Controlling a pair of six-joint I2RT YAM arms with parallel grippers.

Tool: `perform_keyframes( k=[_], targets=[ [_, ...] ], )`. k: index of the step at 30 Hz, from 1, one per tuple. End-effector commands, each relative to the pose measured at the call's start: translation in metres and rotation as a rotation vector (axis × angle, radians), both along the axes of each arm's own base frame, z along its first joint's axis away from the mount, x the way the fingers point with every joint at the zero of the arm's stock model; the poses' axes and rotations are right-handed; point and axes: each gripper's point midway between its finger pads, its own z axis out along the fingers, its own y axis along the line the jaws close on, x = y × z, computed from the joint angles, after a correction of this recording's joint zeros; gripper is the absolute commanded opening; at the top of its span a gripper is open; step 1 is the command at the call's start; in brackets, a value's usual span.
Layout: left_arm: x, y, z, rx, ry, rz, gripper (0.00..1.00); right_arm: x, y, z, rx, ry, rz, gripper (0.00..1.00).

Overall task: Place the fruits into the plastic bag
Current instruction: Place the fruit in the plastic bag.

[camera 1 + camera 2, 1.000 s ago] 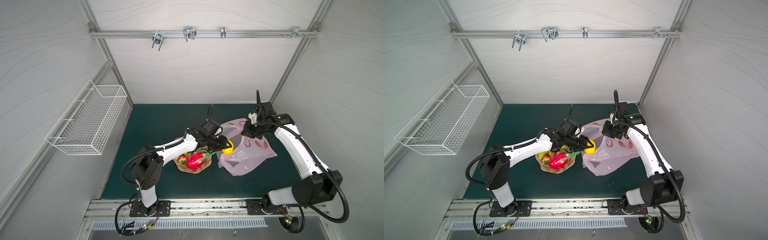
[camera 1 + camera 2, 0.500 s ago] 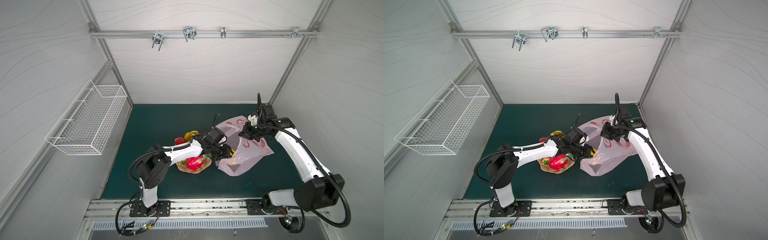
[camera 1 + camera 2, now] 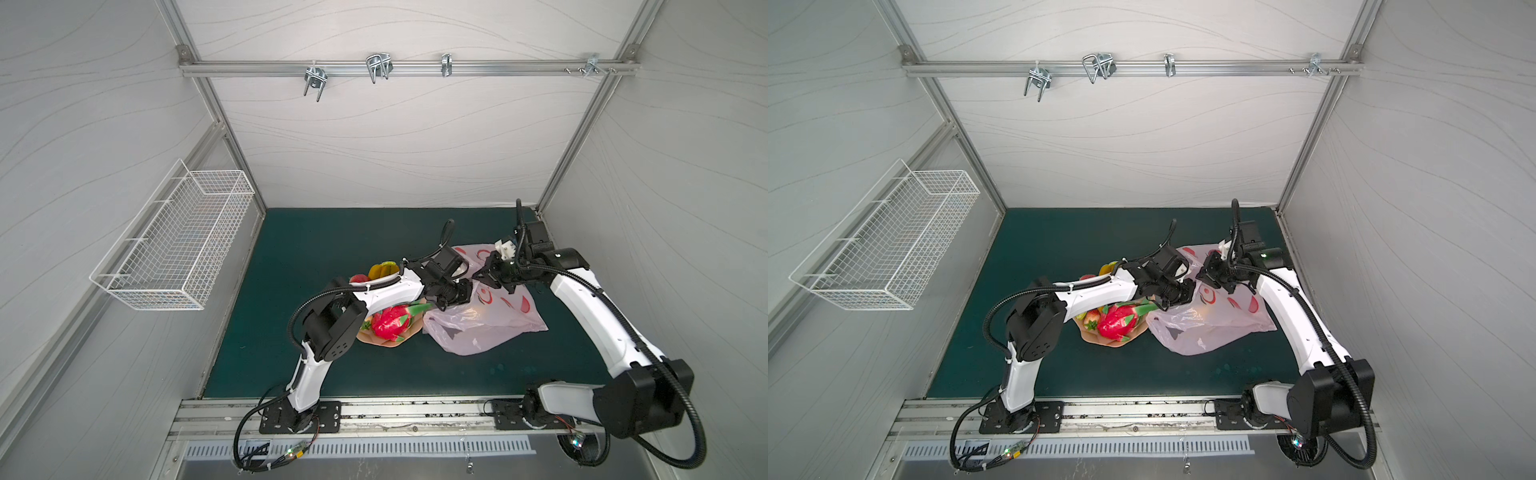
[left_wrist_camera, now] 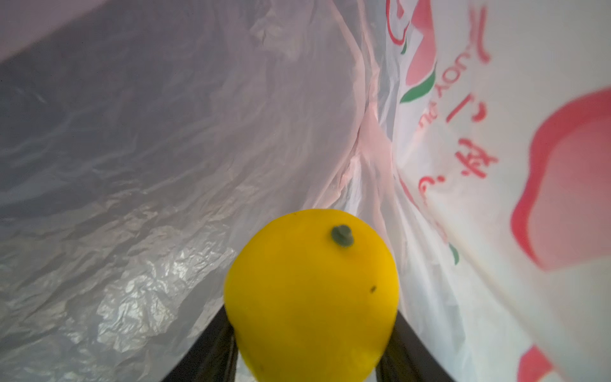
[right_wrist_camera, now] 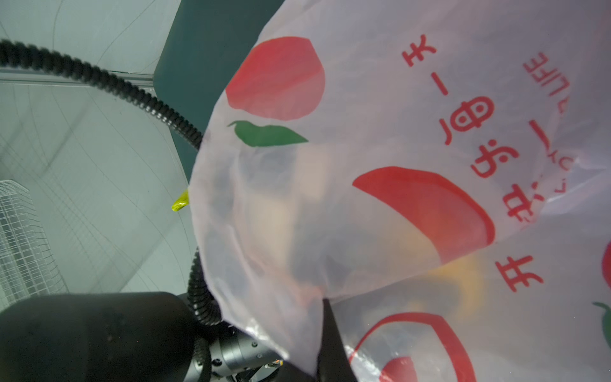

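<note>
Inside the plastic bag point(image 4: 165, 132), the yellow lemon point(image 4: 312, 294) sits between the black fingers point(image 4: 211, 350) of my left gripper point(image 4: 310, 330), which is shut on it. In both top views that gripper point(image 3: 457, 296) point(image 3: 1177, 293) reaches into the mouth of the pale-pink bag point(image 3: 486, 328) point(image 3: 1208, 328), and the lemon is hidden there. My right gripper point(image 3: 484, 276) point(image 5: 327, 307) is shut on the bag's upper edge and holds it up. The dragon fruit point(image 3: 390, 324) lies on the peach plate point(image 3: 382, 341). A banana bunch point(image 3: 383, 270) and a red fruit point(image 3: 358, 278) show behind my left arm.
A strawberry point(image 3: 1092, 318) lies on the plate under my left arm. The white wire basket point(image 3: 178, 245) hangs on the left wall. The right arm stands close to the right wall. Dark green mat point(image 3: 316, 249) covers the floor.
My left gripper has carried the lemon from just outside the bag's mouth down into the bag. The right gripper has lowered slightly with the bag's edge.
</note>
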Motion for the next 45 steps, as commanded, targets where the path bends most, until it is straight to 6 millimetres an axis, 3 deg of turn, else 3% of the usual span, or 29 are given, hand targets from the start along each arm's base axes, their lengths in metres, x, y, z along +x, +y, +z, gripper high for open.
perform_keyframes(
  k=[1,5,16,25,30,34,36,40,45],
  targets=[
    [0.013,-0.013,0.006,-0.054,-0.001,0.012,0.39,-0.003,0.004,0.008,0.064,-0.002,-0.028,0.0],
    [0.008,-0.027,0.009,-0.075,-0.002,-0.024,0.4,-0.002,0.003,0.002,0.086,0.009,-0.041,0.0],
    [-0.011,-0.034,-0.018,-0.021,0.06,-0.04,0.45,0.005,-0.004,-0.005,0.149,0.01,-0.078,0.0],
    [-0.019,-0.022,-0.051,0.142,0.123,0.02,0.52,0.005,-0.006,-0.011,0.17,0.016,-0.091,0.0],
    [-0.02,-0.025,-0.039,0.133,0.128,0.025,0.7,0.006,-0.008,-0.011,0.186,0.014,-0.097,0.0],
    [-0.021,-0.027,-0.025,0.101,0.143,0.033,0.76,0.007,-0.01,-0.01,0.192,0.012,-0.103,0.0],
    [-0.022,-0.029,-0.018,0.083,0.151,0.035,0.84,0.007,-0.01,-0.01,0.2,0.016,-0.103,0.0],
    [-0.02,-0.03,-0.006,0.064,0.156,0.039,0.86,0.008,-0.012,-0.008,0.215,0.014,-0.111,0.0],
    [-0.011,-0.008,0.001,0.053,0.162,0.093,0.88,0.009,-0.015,-0.001,0.213,-0.003,-0.114,0.0]
  ],
)
